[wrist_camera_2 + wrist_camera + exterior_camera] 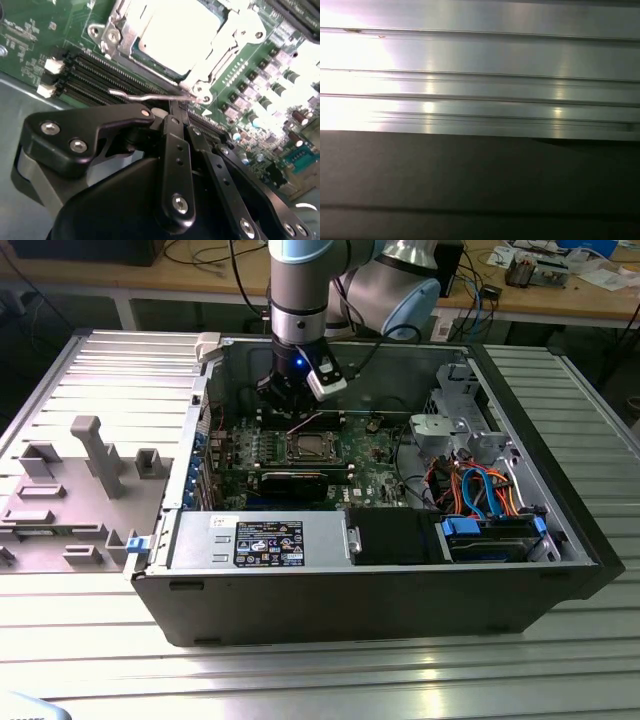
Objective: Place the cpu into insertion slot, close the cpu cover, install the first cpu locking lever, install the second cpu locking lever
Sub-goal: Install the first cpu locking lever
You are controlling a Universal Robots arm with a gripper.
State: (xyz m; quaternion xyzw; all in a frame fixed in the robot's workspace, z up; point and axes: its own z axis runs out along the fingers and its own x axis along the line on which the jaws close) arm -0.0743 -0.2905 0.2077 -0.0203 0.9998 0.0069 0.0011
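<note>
The gripper point(176, 112) sits pressed together just beside a thin locking lever point(145, 96). The cpu point(177, 31) lies under its closed cpu cover point(202, 60). The label point(268, 542) on the power supply is unreadable.

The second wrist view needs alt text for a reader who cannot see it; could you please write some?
The black gripper sits at a thin silvery locking lever beside the cpu, which lies in the insertion slot under the closed cpu cover. Green motherboard and black memory slots surround them.
</note>
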